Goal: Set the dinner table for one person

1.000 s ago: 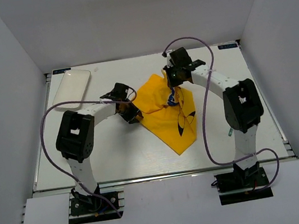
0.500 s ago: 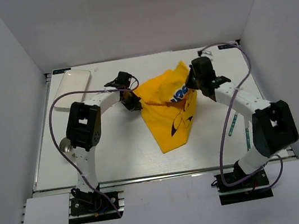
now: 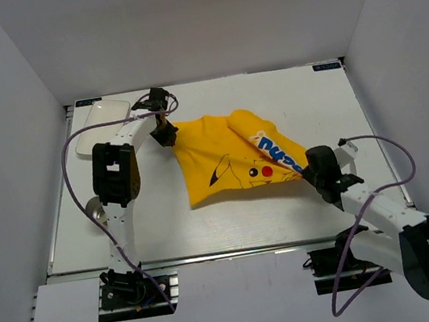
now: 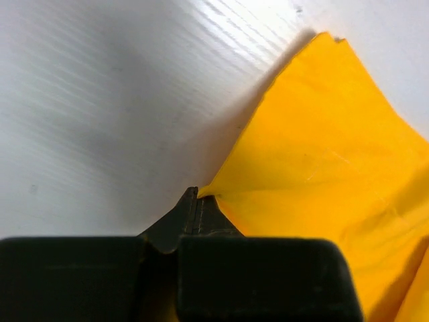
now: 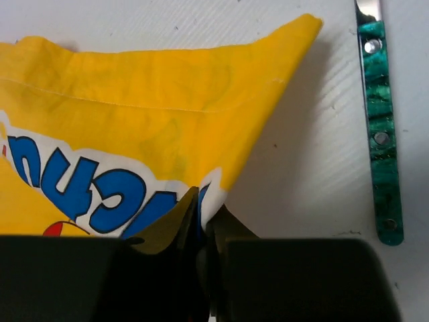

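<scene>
A yellow cartoon-print cloth point(image 3: 231, 162) lies spread, still wrinkled, on the white dinner table point(image 3: 168, 225). My left gripper point(image 3: 165, 134) is shut on the cloth's far left corner point(image 4: 221, 191). My right gripper point(image 3: 312, 172) is shut on the cloth's near right edge, at the blue lettering point(image 5: 204, 198). A white oblong plate point(image 3: 100, 123) sits at the far left corner. A green-handled utensil point(image 5: 379, 127) lies on the table right of the cloth's corner. A round metal piece point(image 3: 95, 210) shows beside the left arm.
Grey-white panels wall the table on three sides. A metal rail point(image 3: 229, 250) runs along the front edge. The right arm's cable loops over the table's near right part.
Both grippers have pulled apart with the cloth: the left one back-left toward the plate, the right one forward-right. The bunched cloth has been stretched out wide and flatter.
</scene>
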Robot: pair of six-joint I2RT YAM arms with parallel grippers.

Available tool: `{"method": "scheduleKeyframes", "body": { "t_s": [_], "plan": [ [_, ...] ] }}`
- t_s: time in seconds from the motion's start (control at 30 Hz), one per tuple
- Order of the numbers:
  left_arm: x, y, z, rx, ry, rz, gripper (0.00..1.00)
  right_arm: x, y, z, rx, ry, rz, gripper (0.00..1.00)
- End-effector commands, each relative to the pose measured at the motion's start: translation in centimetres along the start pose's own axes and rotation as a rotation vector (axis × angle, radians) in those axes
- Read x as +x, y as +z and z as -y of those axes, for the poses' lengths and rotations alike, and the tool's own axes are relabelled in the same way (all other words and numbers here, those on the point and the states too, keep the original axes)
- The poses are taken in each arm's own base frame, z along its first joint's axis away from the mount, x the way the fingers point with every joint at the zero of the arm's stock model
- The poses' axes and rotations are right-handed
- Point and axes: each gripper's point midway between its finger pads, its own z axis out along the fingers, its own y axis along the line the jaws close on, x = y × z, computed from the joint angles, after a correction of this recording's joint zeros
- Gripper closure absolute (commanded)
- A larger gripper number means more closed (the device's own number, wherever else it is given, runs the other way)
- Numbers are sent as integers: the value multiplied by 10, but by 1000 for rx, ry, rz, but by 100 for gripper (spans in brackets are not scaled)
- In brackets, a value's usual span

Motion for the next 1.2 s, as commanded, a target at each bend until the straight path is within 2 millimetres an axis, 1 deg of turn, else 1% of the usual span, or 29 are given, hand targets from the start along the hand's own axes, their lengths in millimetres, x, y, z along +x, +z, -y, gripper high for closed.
{"method": "scheduleKeyframes", "body": {
  "t_s": [0.0,0.03,0.07,0.1,0.13,0.17,0.2,0.23,0.3,0.33,0.37,0.4,0.43,0.47,0.5,0.53,0.57,0.6,0.63,0.7,0.73,0.83,0.87,0.9,0.93,0.97,1.0,1.07,1.17],
  "plan": [
    [-31,-27,-15,-33,-11,105,100,-1,-4,-5,-90,72,33,82],
    [-35,-28,-18,-37,-19,104,93,0,-6,-11,-137,83,35,70],
    [-38,-31,-18,-38,-17,112,81,6,-10,-8,-178,90,26,50],
    [-43,-38,-16,-34,-2,126,55,16,-15,-13,-237,79,-17,31],
    [-50,-50,-14,-22,0,147,39,14,-21,-25,-318,100,-8,19],
    [-54,-58,-12,-9,7,161,23,14,-29,-32,-387,107,-5,11],
    [-53,-70,-5,8,31,168,2,22,-29,-26,-399,92,-20,11],
    [-56,-91,-1,30,37,187,2,22,-31,-27,-410,83,-16,11],
    [-45,-110,-3,51,42,172,2,13,-30,-24,-367,70,8,11],
    [-29,-125,-14,66,50,158,2,14,-27,-20,-331,49,1,11],
    [-24,-130,-18,91,14,162,2,19,-24,-9,-269,31,-18,11],
    [-10,-137,-23,119,4,147,2,11,-23,-9,-238,39,2,11],
    [26,-118,-55,73,8,76,2,14,-18,-2,-192,48,-9,11],
    [27,-147,-52,175,-46,123,2,13,-17,2,-165,56,-4,11],
    [46,-154,-54,232,-50,87,2,12,-15,5,-151,55,4,11],
    [72,-141,-78,204,-58,39,2,10,-13,8,-128,66,14,11],
    [78,-160,-75,275,-92,50,2,8,-13,9,-118,69,23,11],
    [91,-165,-75,307,-89,17,2,5,-12,11,-91,63,28,11],
    [101,-161,-85,293,-99,-4,2,7,-10,14,-65,53,17,11],
    [112,-167,-84,318,-108,-34,2,9,-8,18,-20,23,-9,14],
    [125,-169,-79,348,-97,-88,2,8,-6,15,2,11,-23,17],
    [153,-158,-76,360,-109,-164,2,8,-4,19,37,2,-34,34],
    [162,-150,-77,352,-134,-186,2,7,-4,19,33,12,-26,41],
    [169,-144,-76,347,-138,-207,2,5,-4,18,21,15,-18,52],
    [177,-142,-74,348,-139,-222,2,-1,-4,12,-10,30,6,58],
    [182,-138,-74,338,-172,-234,2,-3,-3,14,-5,24,20,70],
    [189,-133,-78,323,-182,-246,2,-7,0,17,13,31,30,77],
    [196,-130,-76,318,-211,-247,2,-10,0,16,26,25,31,100],
    [205,-130,-80,268,-237,-251,2,-9,4,12,14,18,19,100]
  ]
}}
